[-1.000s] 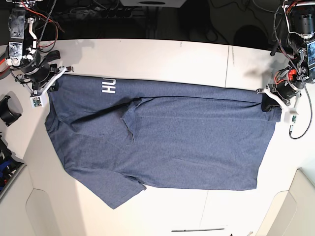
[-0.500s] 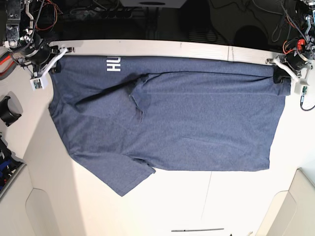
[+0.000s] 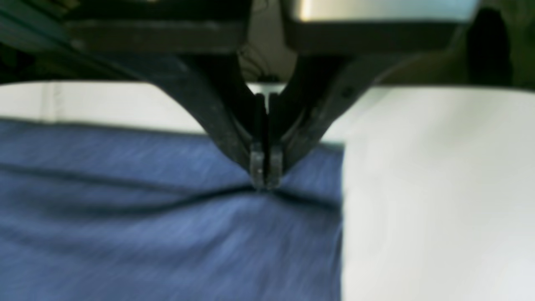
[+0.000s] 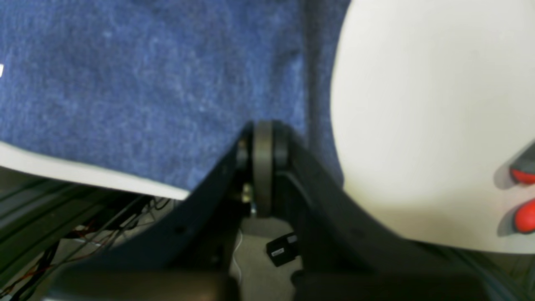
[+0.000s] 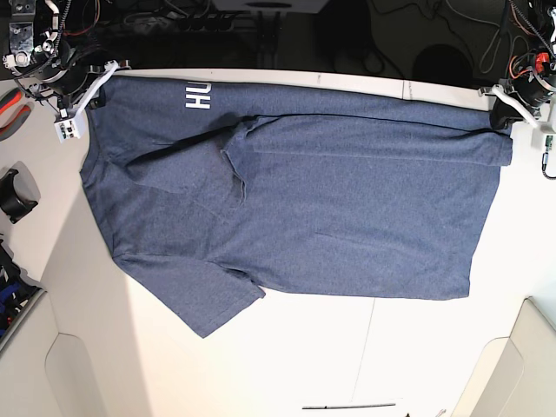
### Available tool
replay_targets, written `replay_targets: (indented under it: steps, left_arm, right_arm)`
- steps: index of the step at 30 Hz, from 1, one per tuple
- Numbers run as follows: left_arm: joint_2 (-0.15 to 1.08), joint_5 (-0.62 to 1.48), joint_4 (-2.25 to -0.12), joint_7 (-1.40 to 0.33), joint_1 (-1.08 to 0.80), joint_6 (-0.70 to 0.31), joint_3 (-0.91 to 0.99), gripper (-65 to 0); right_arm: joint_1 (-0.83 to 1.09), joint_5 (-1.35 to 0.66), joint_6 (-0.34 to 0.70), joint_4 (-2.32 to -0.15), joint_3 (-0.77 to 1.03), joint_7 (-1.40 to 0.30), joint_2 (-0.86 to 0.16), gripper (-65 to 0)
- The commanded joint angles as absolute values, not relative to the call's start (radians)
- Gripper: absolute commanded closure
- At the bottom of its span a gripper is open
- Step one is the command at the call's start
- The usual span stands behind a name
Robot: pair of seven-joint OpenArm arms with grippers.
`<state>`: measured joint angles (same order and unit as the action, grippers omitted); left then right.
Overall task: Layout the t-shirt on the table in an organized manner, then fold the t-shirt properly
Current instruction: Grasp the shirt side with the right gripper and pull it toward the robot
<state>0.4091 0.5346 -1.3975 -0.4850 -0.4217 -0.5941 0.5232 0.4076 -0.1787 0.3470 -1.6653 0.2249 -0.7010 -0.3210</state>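
- Lying spread across the table (image 5: 313,356), the t-shirt (image 5: 330,208) reaches the far edge, white lettering (image 5: 199,95) showing near one corner.
- The left gripper (image 3: 266,177) has its jaws clamped together on a pinch of the shirt's fabric near its side edge.
- The right gripper (image 4: 262,138) is likewise closed on the shirt's corner by the table's edge.

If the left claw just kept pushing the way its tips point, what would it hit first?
The left gripper is already shut on the t-shirt, tips aimed down into the cloth. Straight on, it would likely press that fabric onto the table beneath; depth is unclear.
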Motion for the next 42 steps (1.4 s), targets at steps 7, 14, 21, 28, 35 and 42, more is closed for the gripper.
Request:
replay_targets:
  steps: [7, 14, 21, 28, 35, 42]
  left_arm:
    - [0.380, 0.494, -1.463, -0.423, -0.342, -0.617, 0.527, 0.0]
    - [0.380, 0.470, -1.351, -0.530, -0.268, -0.568, 0.485, 0.0]
    - [0.379, 0.475, -1.350, -0.565, -0.339, -0.568, 0.485, 0.0]
    - [0.380, 0.474, -1.350, -0.583, -0.348, -0.568, 0.485, 0.0]
    - [0.380, 0.488, -1.365, -0.537, -0.349, -0.568, 0.485, 0.0]
    - [0.380, 0.550, -1.510, -0.384, -0.349, -0.569, 0.499, 0.0]
  right_arm:
    - [0.405, -0.176, 0.344, -1.684, 0.232, -0.691, -0.336, 0.0]
    - [0.405, -0.176, 0.344, -1.686, 0.232, -0.692, -0.335, 0.0]
    - [0.405, -0.176, 0.344, -1.686, 0.231, -0.692, -0.336, 0.0]
    - [0.405, -0.175, 0.344, -1.686, 0.232, -0.693, -0.336, 0.0]
    - [0.400, -0.176, 0.343, -1.687, 0.232, -0.692, -0.335, 0.0]
    - [0.319, -0.177, 0.310, -1.716, 0.232, -0.688, -0.336, 0.0]
